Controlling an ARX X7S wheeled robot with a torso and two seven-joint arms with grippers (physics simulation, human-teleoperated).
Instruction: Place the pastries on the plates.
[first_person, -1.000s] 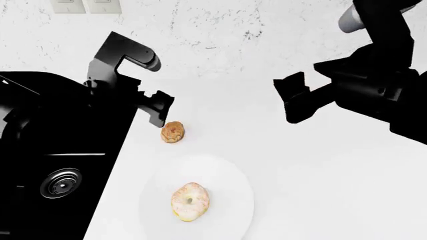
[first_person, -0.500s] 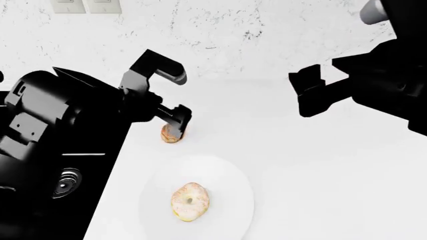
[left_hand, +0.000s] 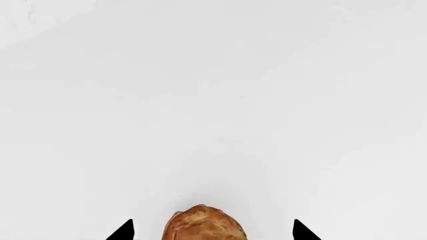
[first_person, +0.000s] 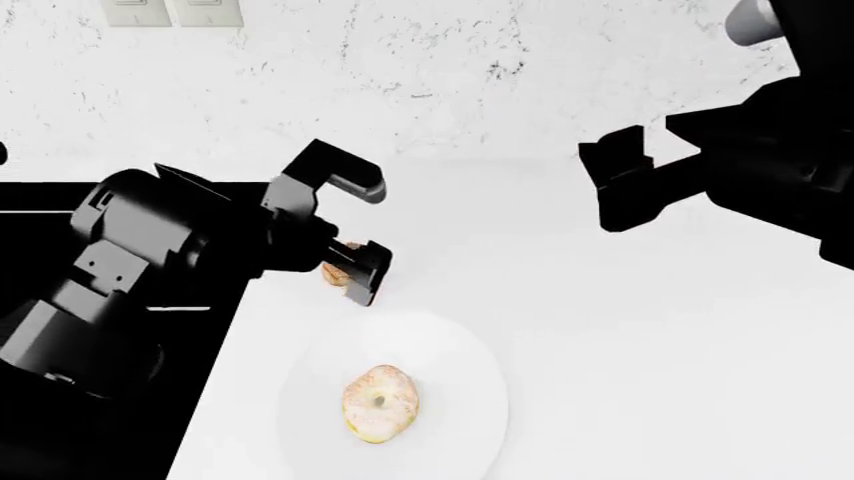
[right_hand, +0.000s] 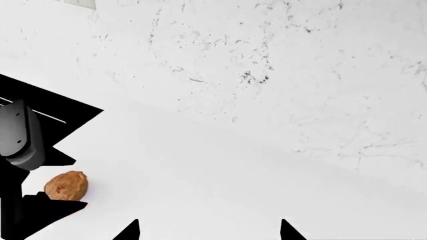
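From the head camera, the black left gripper (first_person: 358, 232) is reaching over the white countertop (first_person: 641, 340), its fingers spread apart on either side of the small golden-brown bun (first_person: 335, 272), which is sitting on the counter just beside the black sink (first_person: 80, 400). Near it, the pale ring doughnut with pinkish-white icing (first_person: 380, 402) is lying on the plain glossy white plate (first_person: 461, 350). The black right gripper (first_person: 638, 190) is hanging well apart from both pastries, its fingers parted and holding nothing.

Through the left wrist camera, the bun (left_hand: 203, 225) is sitting between two black fingertips (left_hand: 123, 231), apart from both.

Through the right wrist camera, the bun (right_hand: 66, 185) is lying on the counter near the left arm, and two separated fingertips (right_hand: 130, 231) are showing with only bare counter between them.
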